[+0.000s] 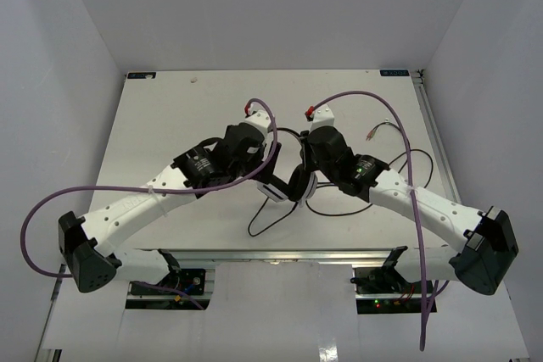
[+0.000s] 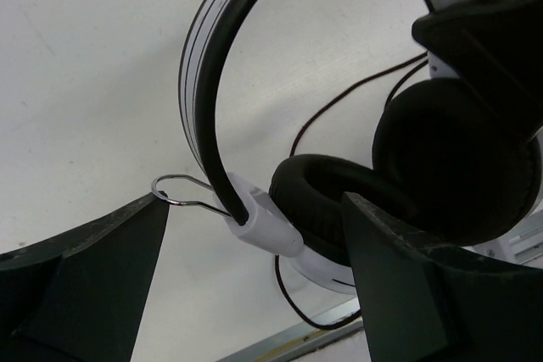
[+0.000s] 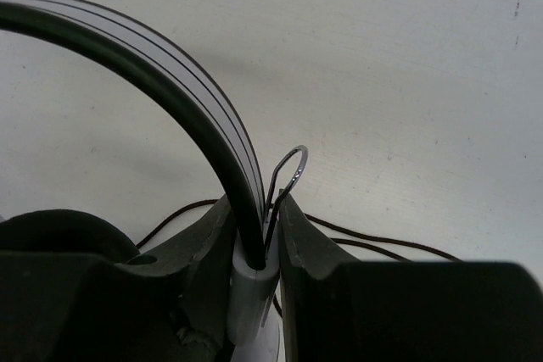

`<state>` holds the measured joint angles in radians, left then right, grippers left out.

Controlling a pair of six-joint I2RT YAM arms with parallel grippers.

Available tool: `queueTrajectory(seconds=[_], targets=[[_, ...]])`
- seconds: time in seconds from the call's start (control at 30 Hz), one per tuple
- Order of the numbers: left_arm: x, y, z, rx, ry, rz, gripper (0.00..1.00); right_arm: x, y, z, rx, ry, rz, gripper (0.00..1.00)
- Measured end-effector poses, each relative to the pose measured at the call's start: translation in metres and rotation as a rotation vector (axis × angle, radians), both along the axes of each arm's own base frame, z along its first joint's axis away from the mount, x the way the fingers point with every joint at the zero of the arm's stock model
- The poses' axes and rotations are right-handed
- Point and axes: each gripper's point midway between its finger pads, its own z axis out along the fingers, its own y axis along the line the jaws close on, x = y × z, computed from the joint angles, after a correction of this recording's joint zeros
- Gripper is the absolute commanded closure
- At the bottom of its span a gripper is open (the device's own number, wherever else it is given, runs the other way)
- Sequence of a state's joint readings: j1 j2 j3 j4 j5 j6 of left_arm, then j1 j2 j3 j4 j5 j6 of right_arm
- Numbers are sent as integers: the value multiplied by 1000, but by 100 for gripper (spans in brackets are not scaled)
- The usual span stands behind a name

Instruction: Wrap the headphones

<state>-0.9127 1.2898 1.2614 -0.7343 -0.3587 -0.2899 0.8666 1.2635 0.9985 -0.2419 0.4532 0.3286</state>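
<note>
While both arms were seen meeting over the middle of the worktop (image 1: 187,116), the headphones (image 1: 288,188) were found between the two wrists, near the centre of the white surface.

In the right wrist view, the right tool (image 3: 253,218) was closed on the headphones. Its two dark fingers (image 3: 204,252) were pressed from both sides against the white slider at one end of the headband (image 3: 170,82). A thin metal wire loop (image 3: 293,167) stood up just beside the band, between the fingertips.

In the left wrist view, the left tool (image 2: 254,209) was spread wide. The other white slider (image 2: 267,226) and a black ear cushion (image 2: 331,201) were placed between its fingers. One end of a wire loop seemed to touch the left fingertip. Whether the other finger pressed on the cushion could not be told. The second ear cushion (image 2: 458,158) was seen further right, below the dark body of the right tool.

The thin black cord (image 2: 356,95) was spread in loose curves on the worktop, in front of the headphones and to the right of them. Whether the ear cups rested on the worktop could not be told.
</note>
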Motion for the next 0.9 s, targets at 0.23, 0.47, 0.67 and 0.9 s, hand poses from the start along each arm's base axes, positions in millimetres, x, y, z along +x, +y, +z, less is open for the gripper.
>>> queueTrajectory(seconds=[0.23, 0.47, 0.67, 0.9], targets=[[-14, 4, 9, -100, -12, -15, 2, 4, -6, 2, -9, -1, 14, 92], [-27, 4, 66, -288, -114, -65, 5, 7, -10, 1, -13, 6, 31, 92], [-12, 3, 65, -187, -159, -72, 10, -1, -4, -5, -20, 37, 101, 92], [19, -24, 42, 21, -149, -157, 18, -27, -8, -23, -49, 118, 195, 92]])
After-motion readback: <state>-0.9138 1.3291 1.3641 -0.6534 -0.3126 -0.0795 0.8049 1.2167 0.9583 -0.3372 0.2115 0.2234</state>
